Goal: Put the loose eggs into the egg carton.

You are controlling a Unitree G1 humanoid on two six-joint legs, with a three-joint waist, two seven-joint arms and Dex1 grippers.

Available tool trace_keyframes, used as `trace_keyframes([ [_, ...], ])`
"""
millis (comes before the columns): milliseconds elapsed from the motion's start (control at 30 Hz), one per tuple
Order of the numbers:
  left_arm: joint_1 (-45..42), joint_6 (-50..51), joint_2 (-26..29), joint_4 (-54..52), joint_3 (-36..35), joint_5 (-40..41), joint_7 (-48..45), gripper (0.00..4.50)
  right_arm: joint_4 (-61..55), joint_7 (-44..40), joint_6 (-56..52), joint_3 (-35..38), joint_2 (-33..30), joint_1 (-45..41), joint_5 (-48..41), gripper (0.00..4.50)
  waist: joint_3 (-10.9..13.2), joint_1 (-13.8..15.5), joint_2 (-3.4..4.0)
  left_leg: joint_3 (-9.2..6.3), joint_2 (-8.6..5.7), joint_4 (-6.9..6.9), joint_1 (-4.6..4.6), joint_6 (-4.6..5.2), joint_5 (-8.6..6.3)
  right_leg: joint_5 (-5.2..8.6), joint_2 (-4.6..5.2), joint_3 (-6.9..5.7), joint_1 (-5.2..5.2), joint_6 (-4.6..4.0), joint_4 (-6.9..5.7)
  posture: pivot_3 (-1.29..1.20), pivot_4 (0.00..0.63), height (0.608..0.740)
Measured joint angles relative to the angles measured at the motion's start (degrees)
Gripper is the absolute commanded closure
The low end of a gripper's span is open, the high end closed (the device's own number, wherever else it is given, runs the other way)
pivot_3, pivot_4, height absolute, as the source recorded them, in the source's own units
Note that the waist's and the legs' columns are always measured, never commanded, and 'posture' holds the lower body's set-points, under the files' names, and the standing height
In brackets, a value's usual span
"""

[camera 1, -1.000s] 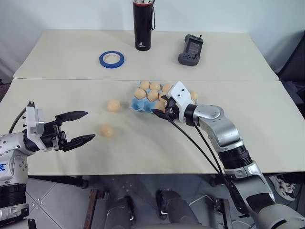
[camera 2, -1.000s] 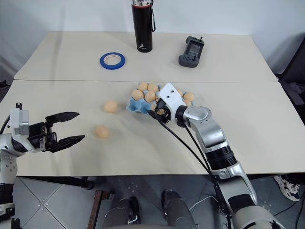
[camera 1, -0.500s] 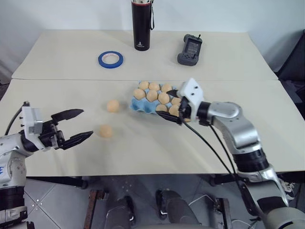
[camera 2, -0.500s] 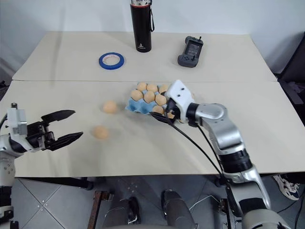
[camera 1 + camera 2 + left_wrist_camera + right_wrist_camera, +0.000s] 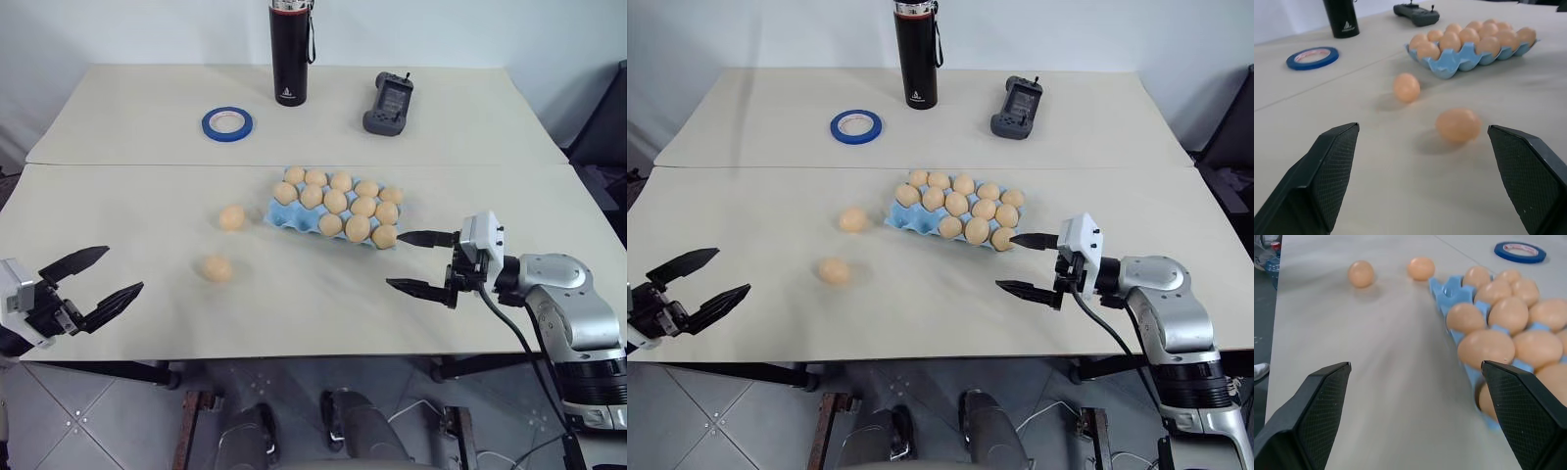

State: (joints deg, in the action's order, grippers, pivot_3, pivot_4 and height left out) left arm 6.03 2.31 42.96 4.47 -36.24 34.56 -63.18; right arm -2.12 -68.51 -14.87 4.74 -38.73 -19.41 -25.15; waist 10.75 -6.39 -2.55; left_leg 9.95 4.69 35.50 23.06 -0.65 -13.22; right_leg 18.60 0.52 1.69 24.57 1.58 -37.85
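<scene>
The light blue egg carton (image 5: pixel 283 217) lies mid-table, with several tan eggs sitting in its cups. Two loose eggs rest on the table to its left, one near the carton's left end (image 5: pixel 232 216) and one closer to the front (image 5: pixel 217 267). My left gripper (image 5: pixel 123 269) is open at the table's front left corner, pointing at the nearer loose egg (image 5: pixel 1458 125) from well short of it. Open and empty, my right gripper (image 5: pixel 394 259) hovers just right of and in front of the carton's near right end (image 5: pixel 1449 288).
At the back of the table stand a black bottle (image 5: pixel 288 51), a blue tape roll (image 5: pixel 227 122) and a dark handheld controller (image 5: pixel 389 102). A seam runs across the table between them and the carton. The table's front edge passes just below both grippers.
My right gripper has pulled away from the carton, to the right and toward the front edge, and now stands wide open. The left gripper has drawn back to the left, away from the loose eggs.
</scene>
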Motion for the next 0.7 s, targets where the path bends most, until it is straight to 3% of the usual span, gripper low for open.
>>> trace_keyframes([
  [233, 3.3, 2.2, -4.3, -10.8, 0.6, -0.1, 7.8, 0.00, 0.1, 1.3, 0.1, 0.0, 0.0, -0.2, 0.0, 0.03, 0.0, 0.2, 0.00, -0.06, 0.00, -0.01, 0.03, -0.02, -0.01, 0.00, 0.01, -0.02, -0.01, -0.01, 0.03, 0.00, 0.150, 0.740],
  [433, 3.0, 6.2, -8.9, -19.1, 8.2, -3.3, 17.9, 0.00, -0.2, 2.1, -0.1, 0.0, 0.1, -0.1, -0.1, 0.03, 0.0, 0.5, 0.00, -0.06, -0.03, 0.03, 0.02, 0.10, 0.06, -0.04, -0.01, -0.01, -0.05, 0.05, 0.03, 0.00, 0.150, 0.740],
  [700, -1.4, 7.0, -11.8, -17.3, 17.2, -11.8, 26.4, 0.00, -1.3, 3.4, -0.5, -0.3, 0.4, -0.1, -0.1, 0.03, 0.0, 0.6, 0.01, -0.07, -0.03, 0.08, 0.01, 0.20, 0.15, -0.06, -0.06, 0.01, -0.07, 0.09, -0.01, 0.00, 0.150, 0.740],
])
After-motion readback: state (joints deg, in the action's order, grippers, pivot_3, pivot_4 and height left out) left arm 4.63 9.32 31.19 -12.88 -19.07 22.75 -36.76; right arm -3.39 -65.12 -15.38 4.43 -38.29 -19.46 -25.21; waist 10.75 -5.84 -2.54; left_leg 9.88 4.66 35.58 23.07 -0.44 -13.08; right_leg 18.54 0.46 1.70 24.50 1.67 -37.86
